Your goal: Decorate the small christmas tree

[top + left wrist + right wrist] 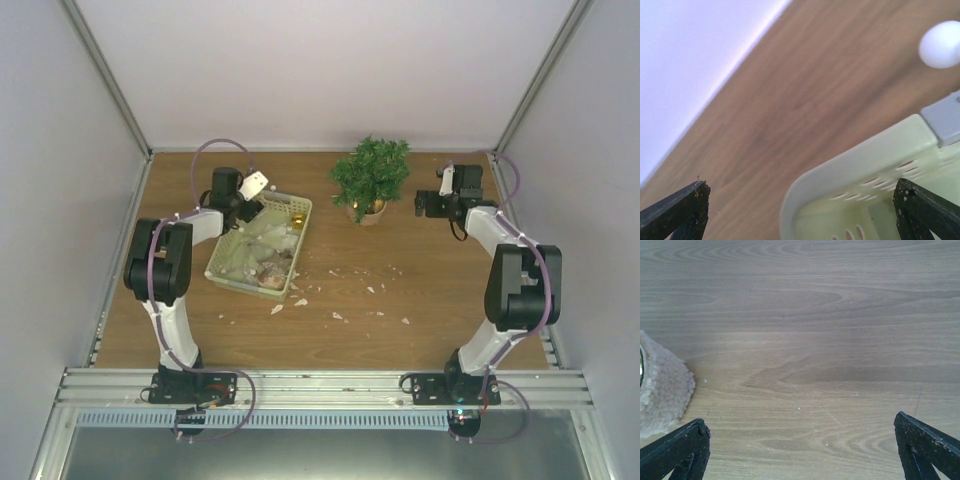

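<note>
Wood table (pixel 440 290), pale walls on three sides, white scraps (pixel 277 309) strewn near the middle. Left gripper (pixel 800 195) spread wide, pinching nothing, hovering at far-left corner of basket (pixel 860 165); one finger over bare wood outside the rim, the other over the inside. Basket holds mostly crumpled clear plastic, one gold ornament seen, the rest hard to tell apart from above. White ball (pixel 940 44) on the wood just past that corner, ahead and right of the fingers. Right gripper (pixel 800 422) also spread wide, empty, over bare wood; pale fuzzy thing (pixel 662 390) at left edge of its view, cannot tell what.

Tree (pixel 371 178) upright in small pot (pixel 366 212), long axis vertical. Well to the right of left gripper, past the basket's far edge; near right gripper, off to its left. One gold ornament seen low on tree, so task judged barely begun.

Likely step: pick from basket with left, nearer arm for that; right the nearer arm for tree. Coming move turning on that split: ornament below and right of left fingers, inside basket, then a carry rightward to tree. Risk: thin branches and light pot, easy to tip with a sideways push; approach from above judged safer.
</note>
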Tool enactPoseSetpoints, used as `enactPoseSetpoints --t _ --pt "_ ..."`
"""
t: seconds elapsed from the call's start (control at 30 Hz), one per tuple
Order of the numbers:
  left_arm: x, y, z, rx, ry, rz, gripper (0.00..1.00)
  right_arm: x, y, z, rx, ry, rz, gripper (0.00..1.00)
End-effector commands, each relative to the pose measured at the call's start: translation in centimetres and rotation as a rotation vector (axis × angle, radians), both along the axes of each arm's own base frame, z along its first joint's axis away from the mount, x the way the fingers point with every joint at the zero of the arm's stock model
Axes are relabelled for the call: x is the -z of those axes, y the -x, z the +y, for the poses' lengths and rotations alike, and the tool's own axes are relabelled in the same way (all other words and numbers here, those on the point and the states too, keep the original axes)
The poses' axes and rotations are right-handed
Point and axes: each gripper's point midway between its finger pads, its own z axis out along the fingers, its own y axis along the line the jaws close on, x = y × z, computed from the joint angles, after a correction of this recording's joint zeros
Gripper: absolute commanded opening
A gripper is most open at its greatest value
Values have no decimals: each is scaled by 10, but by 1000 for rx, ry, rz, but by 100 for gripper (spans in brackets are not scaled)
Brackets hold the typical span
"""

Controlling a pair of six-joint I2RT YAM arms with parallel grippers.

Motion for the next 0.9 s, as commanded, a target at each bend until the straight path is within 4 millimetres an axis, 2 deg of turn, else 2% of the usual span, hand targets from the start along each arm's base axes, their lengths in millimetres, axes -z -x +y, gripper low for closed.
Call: enactPoseSetpoints --t 0.0,0.2,0.43,0.57,0.67,0.77,0.87 --pt "-26 -42 28 -103 74 -103 99 -3 5 3 -13 -101 -6 99" --pt "-19 -75 44 -136 85 -122 99 5 4 5 -20 -158 11 100" --pt "-14 -114 75 -179 80 -144 99 9 1 2 -18 -186 21 100" --pt "-18 -124 73 -175 115 -145 99 12 -1 0 -15 -195 31 100" --pt "-44 -116 58 -138 221 -121 99 13 -1 2 -22 -203 41 100" --pt "-75 -95 46 -113 304 -97 99 14 3 2 -27 -202 54 100" --pt "-92 -72 36 -100 341 -30 99 17 7 3 -31 -197 71 100"
